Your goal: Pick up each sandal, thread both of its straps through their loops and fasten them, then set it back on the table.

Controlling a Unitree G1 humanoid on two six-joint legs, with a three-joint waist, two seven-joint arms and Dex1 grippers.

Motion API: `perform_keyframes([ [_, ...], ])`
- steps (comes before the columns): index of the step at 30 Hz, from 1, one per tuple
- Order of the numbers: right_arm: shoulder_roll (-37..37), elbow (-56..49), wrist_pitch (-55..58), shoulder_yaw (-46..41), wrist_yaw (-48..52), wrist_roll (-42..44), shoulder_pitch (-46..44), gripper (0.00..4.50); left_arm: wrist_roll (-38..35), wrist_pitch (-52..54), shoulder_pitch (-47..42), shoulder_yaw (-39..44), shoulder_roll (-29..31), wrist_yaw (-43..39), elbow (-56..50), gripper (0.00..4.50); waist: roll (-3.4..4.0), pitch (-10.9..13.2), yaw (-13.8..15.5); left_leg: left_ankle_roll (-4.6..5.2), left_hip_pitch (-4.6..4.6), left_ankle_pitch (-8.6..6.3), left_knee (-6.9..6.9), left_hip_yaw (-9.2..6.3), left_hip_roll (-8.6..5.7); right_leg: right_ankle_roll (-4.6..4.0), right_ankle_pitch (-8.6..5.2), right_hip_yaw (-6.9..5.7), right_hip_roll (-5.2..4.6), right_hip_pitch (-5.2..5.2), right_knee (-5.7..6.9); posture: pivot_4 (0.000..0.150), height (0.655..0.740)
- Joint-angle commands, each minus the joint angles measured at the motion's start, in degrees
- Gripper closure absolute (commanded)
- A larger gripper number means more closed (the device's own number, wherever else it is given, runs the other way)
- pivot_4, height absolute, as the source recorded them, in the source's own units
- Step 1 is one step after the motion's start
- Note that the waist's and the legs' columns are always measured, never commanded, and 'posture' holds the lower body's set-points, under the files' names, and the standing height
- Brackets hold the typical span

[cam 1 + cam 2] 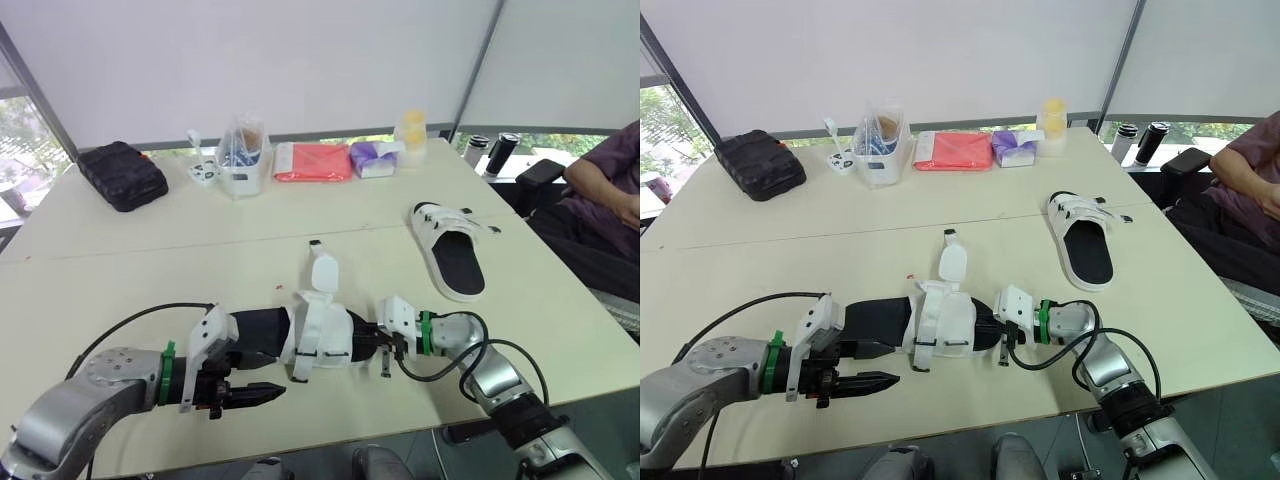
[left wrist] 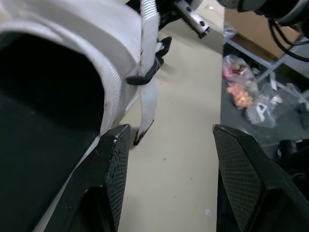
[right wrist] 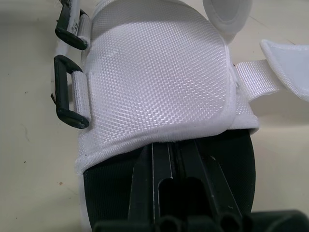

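Note:
A white sandal [image 1: 318,335] with a black sole lies sideways on the table [image 1: 150,270] between my two grippers. One of its straps [image 1: 325,272] runs through a black loop [image 3: 70,99] on its side; the other hangs loose. My left gripper [image 1: 250,375] is open at the heel end, and one finger [image 2: 113,164] sits beside the sole's edge. My right gripper [image 3: 176,147] is shut, its fingertips resting on the black footbed at the toe end, just under the white upper [image 3: 154,77]. A second white sandal [image 1: 450,250] lies flat at the far right.
Along the far edge stand a black case [image 1: 122,175], a clear bag of small items [image 1: 242,150], a red packet [image 1: 312,162], a purple packet [image 1: 372,158] and a yellow cup stack [image 1: 410,135]. A person [image 1: 610,200] sits at the right. The table's front edge is close to my arms.

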Motion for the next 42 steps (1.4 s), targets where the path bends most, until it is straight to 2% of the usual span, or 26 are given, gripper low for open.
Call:
perform_keyframes([
  [1,-0.8,5.8,3.6,2.9,-0.4,-4.8,2.7,4.5,1.6,-2.2,-2.7,-2.6,-0.1,-1.6,2.0,1.76,-0.02,0.0,-0.1,0.0,0.0,0.0,0.0,0.01,0.0,0.0,0.0,0.0,0.0,0.0,0.01,0.15,0.74],
  [13,-0.7,5.8,4.0,2.7,-0.9,-5.1,2.5,4.5,7.2,-6.8,-6.8,-12.6,-4.2,-3.8,9.0,1.76,-0.1,-0.1,0.1,0.12,0.01,0.06,-0.06,0.0,0.01,-0.02,0.01,-0.01,-0.01,0.0,0.0,0.15,0.74],
  [15,-0.6,5.9,3.9,2.7,-1.0,-5.2,2.4,4.5,9.1,-8.1,-7.4,-14.1,-5.0,-3.7,10.7,2.25,-0.12,-0.1,0.0,0.12,0.01,0.06,-0.06,0.0,0.01,-0.02,0.01,-0.01,-0.01,0.0,0.0,0.15,0.74],
  [17,-0.6,6.0,3.9,2.6,-1.1,-5.2,2.5,4.5,9.4,-8.5,-7.5,-14.3,-5.6,-3.6,11.2,2.95,-0.12,-0.1,0.0,0.12,0.01,0.06,-0.07,0.0,0.01,-0.02,0.01,-0.01,-0.01,0.0,0.0,0.15,0.74],
  [20,-0.6,6.2,3.8,2.6,-1.3,-5.3,2.4,4.5,8.8,-8.5,-7.3,-13.9,-6.0,-4.1,11.1,4.48,-0.12,-0.1,0.0,0.12,0.01,0.07,-0.07,-0.01,0.01,-0.02,0.01,-0.01,-0.01,0.0,0.0,0.15,0.74],
  [23,-0.5,6.2,3.7,2.6,-1.4,-5.4,2.5,4.5,7.9,-7.9,-6.2,-13.9,-4.4,-6.3,9.5,4.48,-0.12,-0.1,0.0,0.12,0.01,0.07,-0.07,-0.01,0.01,-0.02,0.01,-0.01,-0.01,0.0,0.0,0.15,0.74],
  [29,-0.5,6.6,3.6,2.8,-1.3,-5.6,2.2,4.5,3.5,-5.0,-3.3,-13.7,4.8,-16.6,4.6,4.48,-0.01,0.0,0.0,0.13,0.0,0.06,-0.11,0.0,0.04,-0.03,0.01,-0.01,-0.01,-0.05,0.0,0.15,0.74],
  [32,-0.5,6.8,3.5,2.9,-1.4,-5.8,2.2,4.5,1.5,-4.4,-3.1,-13.4,7.5,-20.4,3.7,4.48,0.03,0.0,0.0,0.04,-0.01,0.01,-0.11,-0.01,0.04,-0.03,0.0,-0.01,-0.02,-0.05,-0.03,0.15,0.74],
  [34,-0.6,6.9,3.3,2.9,-1.4,-5.9,2.1,4.5,0.4,-4.0,-3.4,-13.1,7.7,-21.0,3.5,4.48,0.04,0.0,-0.1,0.02,-0.02,0.0,-0.11,0.0,0.04,-0.03,0.0,0.0,-0.02,-0.05,-0.03,0.15,0.74],
  [38,-0.6,7.2,3.1,2.9,-1.4,-6.0,1.9,4.5,-8.9,1.7,-6.7,-9.5,4.1,-19.1,2.4,4.48,-0.01,0.0,0.0,0.03,-0.04,0.01,-0.15,-0.01,0.05,-0.04,0.0,-0.01,-0.02,-0.05,-0.03,0.15,0.74],
  [42,-0.7,7.6,2.9,3.0,-1.5,-6.0,1.7,4.5,-10.9,3.4,-6.1,-9.3,4.6,-18.9,-0.2,4.48,-0.07,0.1,-0.3,0.1,-0.01,0.05,-0.16,0.0,0.05,-0.04,0.0,-0.01,-0.01,-0.05,-0.03,0.15,0.74],
])
